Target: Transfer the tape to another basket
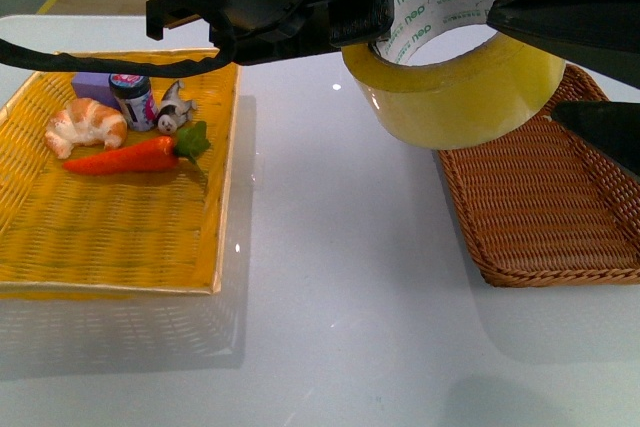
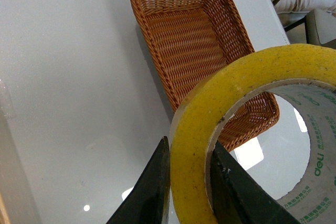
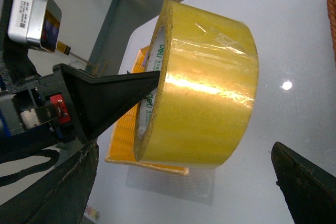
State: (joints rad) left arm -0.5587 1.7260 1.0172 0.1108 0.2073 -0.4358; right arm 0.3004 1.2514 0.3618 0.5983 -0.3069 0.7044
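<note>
Covering a basket [image 1: 545, 212] corner, the tape [image 1: 470, 87] sits pinched in left jaws.

In the front view the tape [image 1: 470, 87] runs off the top edge and hides the far left corner of the basket [image 1: 540, 217], whose right side the frame cuts. The yellow basket [image 1: 110, 227] loses its left edge. A purple box [image 1: 90, 85] sits partly behind the croissant [image 1: 85, 125] and jar [image 1: 133, 99]; the jar's label is too small to read. The left wrist view hides 1 basket corner behind the tape.
</note>
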